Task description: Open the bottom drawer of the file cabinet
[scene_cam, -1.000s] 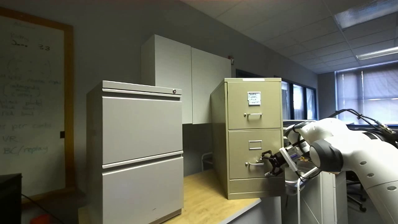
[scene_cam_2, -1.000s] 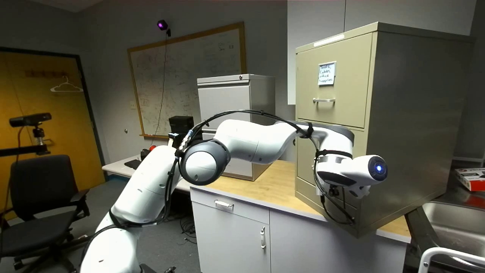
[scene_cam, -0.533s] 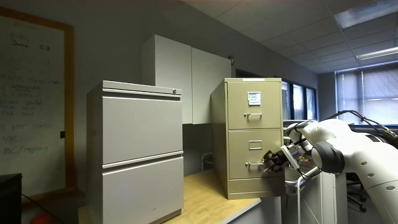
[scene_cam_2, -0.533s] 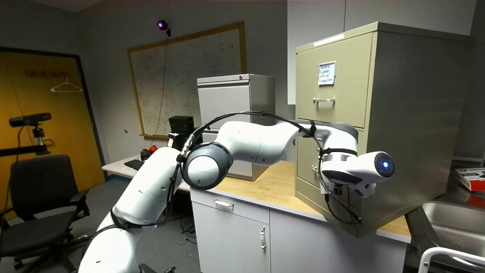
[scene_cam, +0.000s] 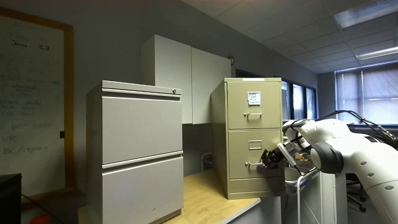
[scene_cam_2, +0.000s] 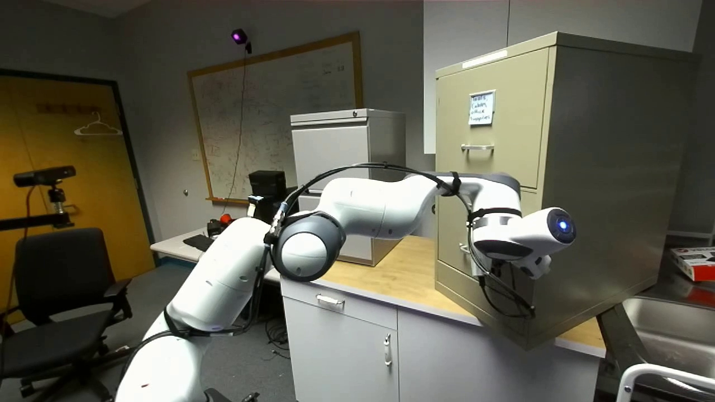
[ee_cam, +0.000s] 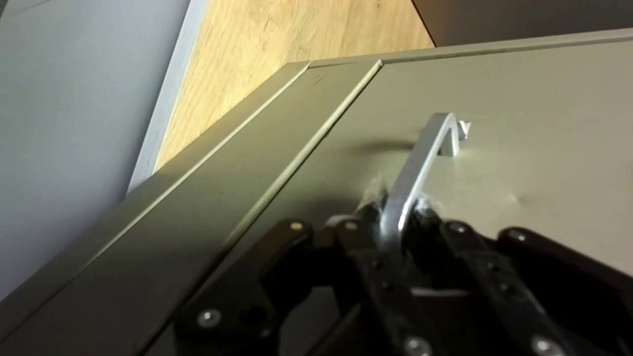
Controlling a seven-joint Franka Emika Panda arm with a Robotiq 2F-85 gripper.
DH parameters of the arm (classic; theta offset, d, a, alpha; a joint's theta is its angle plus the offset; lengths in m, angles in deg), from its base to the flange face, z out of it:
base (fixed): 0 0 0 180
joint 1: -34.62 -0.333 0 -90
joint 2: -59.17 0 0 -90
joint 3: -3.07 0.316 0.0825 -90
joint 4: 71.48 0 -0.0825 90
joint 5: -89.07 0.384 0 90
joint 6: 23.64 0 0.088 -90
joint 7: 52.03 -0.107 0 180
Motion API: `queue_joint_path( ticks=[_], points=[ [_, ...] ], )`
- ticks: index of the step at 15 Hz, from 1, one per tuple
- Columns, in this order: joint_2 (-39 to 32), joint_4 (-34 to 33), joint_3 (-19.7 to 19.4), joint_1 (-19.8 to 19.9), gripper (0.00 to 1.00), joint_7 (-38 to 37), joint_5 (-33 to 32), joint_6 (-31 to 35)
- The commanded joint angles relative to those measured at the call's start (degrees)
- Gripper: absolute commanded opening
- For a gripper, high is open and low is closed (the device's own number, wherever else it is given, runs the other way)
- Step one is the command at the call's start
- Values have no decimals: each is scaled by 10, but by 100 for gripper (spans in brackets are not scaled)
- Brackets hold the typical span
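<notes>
The tan file cabinet [scene_cam: 238,107] stands on the counter in both exterior views. Its bottom drawer [scene_cam: 238,152] has a plain front with a metal label frame, flush with the cabinet face. A silver handle [ee_cam: 426,151] crosses that drawer and shows plainly in the wrist view. My black gripper [ee_cam: 398,203] has come at it from the handle's near end, one finger on each side of the bar, shut on it. The handle's near end is hidden among the fingers. In an exterior view the gripper [scene_cam: 264,161] sits at the handle's right end; elsewhere the arm's wrist [scene_cam_2: 497,243] covers it.
A light-grey two-panel cabinet [scene_cam: 141,130] shares the wooden counter [scene_cam: 203,191]. Beside the tan cabinet are a metal sink [scene_cam_2: 673,335] and a white tubular rail [scene_cam_2: 665,373]. White cupboards [scene_cam: 211,84] hang behind. A cable [scene_cam_2: 505,312] loops below the wrist.
The fingers stood spread a second ago and have come together around the handle. The wrist has shifted and tilted slightly. The drawer front has not visibly moved.
</notes>
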Motion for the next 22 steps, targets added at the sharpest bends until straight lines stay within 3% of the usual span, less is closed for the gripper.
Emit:
queue_joint_path(
  ticks=[1, 4, 8, 15, 22],
  points=[
    [20, 1, -18, -46, 3, -31, -87, -21],
    [80, 95, -24, -87, 3, 19, -128, 16],
    [123, 166, -32, -111, 3, 49, -162, 76],
    [172, 248, -38, -141, 3, 71, -202, 175],
    [202, 306, -24, -152, 3, 118, -179, 263]
  ],
)
